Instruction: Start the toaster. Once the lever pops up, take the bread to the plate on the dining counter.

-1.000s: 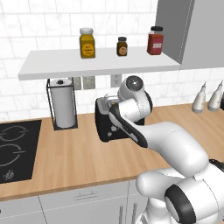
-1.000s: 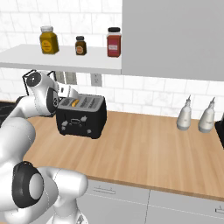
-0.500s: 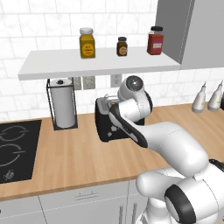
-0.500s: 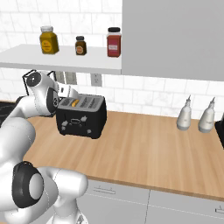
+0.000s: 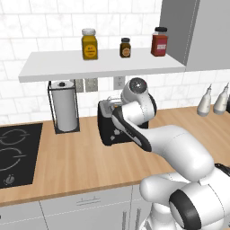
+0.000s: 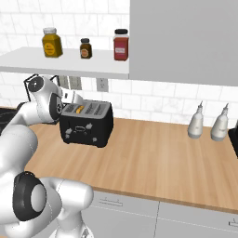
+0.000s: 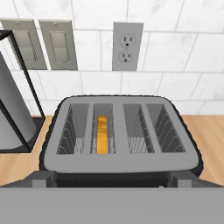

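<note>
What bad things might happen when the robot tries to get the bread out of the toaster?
The bread sits low in the second slot from the left of the toaster, so the open gripper may struggle to pinch it. The slot is narrow, so a finger might catch on the metal top. The paper towel holder stands close beside the toaster, and a sideways swing might bump it.

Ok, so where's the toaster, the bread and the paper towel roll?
toaster (image 6: 87, 124): right base view, on its black front face.
bread (image 7: 102, 133): hand view, on its orange-brown top edge, down in the second slot from the left.
paper towel roll (image 5: 64, 106): left base view, on its white side.
</note>
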